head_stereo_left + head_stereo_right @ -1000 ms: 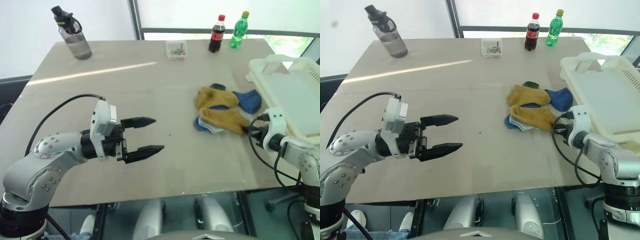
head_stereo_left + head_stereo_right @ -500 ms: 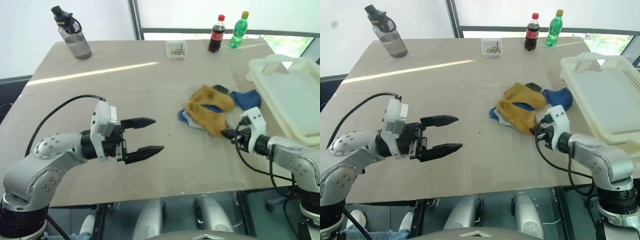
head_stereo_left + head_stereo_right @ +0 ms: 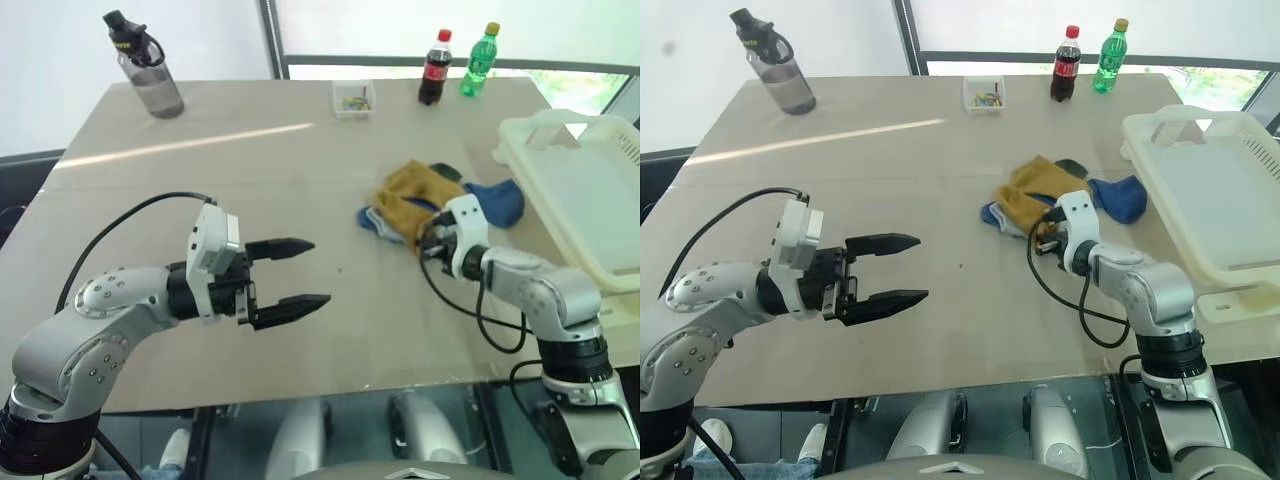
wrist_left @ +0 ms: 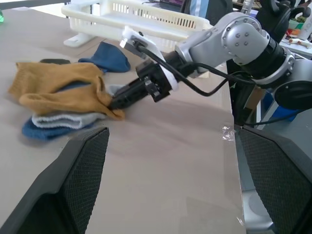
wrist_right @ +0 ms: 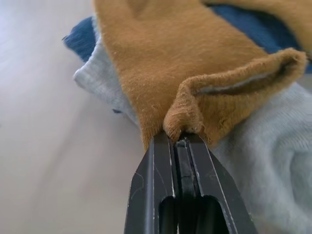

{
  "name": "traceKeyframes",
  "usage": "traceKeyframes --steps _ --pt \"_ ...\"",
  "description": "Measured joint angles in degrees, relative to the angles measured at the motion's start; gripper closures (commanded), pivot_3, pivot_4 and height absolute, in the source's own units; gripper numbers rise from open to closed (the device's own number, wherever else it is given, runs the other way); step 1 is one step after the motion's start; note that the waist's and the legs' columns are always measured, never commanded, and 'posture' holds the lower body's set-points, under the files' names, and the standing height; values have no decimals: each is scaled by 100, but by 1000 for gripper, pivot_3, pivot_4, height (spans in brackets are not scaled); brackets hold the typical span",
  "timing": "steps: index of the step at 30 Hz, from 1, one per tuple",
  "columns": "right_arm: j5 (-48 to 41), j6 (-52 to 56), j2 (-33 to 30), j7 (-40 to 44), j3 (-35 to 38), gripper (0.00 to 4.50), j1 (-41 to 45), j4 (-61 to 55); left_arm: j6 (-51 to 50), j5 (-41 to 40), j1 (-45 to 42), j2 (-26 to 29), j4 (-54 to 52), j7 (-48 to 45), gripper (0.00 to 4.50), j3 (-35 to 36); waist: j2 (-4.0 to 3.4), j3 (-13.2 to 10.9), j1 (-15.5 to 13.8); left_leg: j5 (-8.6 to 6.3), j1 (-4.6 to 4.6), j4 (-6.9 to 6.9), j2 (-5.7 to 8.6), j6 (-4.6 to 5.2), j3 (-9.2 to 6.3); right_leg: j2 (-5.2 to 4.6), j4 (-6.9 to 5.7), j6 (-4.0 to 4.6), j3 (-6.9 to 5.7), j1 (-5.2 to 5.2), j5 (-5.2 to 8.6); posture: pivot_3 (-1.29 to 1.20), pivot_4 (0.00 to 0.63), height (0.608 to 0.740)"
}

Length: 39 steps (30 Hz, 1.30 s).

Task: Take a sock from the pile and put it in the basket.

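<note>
The right gripper (image 5: 178, 139), fingers pressed together, pinches a fold at the edge of a mustard-yellow sock (image 5: 204, 58) on top of the pile (image 3: 420, 205), which sits on the tan table (image 3: 250, 180) between the robot's two arms. Beneath the yellow sock lie a light grey sock (image 5: 263, 161) and a blue sock (image 3: 497, 200), the grey one touching the pinched fold. The white basket (image 3: 585, 195) stands just beside the pile at the table's right edge, its slotted sides low. The left gripper (image 3: 290, 272) hovers over bare table well apart from the pile, its two black fingers spread wide and holding nothing. The grip looks shallow, on a small tuck of cloth only, so the lift probably wants to be slow and straight up until the yellow sock hangs free of the grey one, which could drag along. From there, a carry to the right, high enough to pass the basket's rim, and a release over its middle should finish the job.
</note>
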<state>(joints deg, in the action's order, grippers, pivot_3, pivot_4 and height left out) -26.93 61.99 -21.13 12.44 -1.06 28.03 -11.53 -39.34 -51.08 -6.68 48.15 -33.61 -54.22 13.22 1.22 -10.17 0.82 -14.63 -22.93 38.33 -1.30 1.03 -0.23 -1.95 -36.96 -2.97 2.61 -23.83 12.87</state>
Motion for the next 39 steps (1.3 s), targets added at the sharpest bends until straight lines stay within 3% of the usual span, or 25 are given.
traceKeyframes --steps 9,17,31,39 --pt "-150 -6 246 407 4 4442 113 -7 -1 -1 56 0 -11 92 0 0 -1 0 30 0 2 -3 -3 0 -5 4 -3 1 -3 -1 0 0 150 740" --pt "-1208 698 177 1231 -35 4442 -93 -1012 0 0 113 0 -21 95 0 1 -2 -1 2 0 0 -3 -3 0 -9 0 -1 1 -8 0 1 0 150 740" --pt "-1712 1390 -858 1887 -481 4442 -895 -1452 1 0 108 2 -30 87 0 -2 -2 -1 11 0 2 -2 -3 0 -8 2 -2 1 -7 0 2 0 150 740" --pt "-1569 1214 -1567 2095 -411 4442 -925 -1295 0 -2 112 9 -31 86 0 -1 -1 -2 5 0 1 -1 -3 0 -6 2 -1 19 -7 0 14 0 150 740"
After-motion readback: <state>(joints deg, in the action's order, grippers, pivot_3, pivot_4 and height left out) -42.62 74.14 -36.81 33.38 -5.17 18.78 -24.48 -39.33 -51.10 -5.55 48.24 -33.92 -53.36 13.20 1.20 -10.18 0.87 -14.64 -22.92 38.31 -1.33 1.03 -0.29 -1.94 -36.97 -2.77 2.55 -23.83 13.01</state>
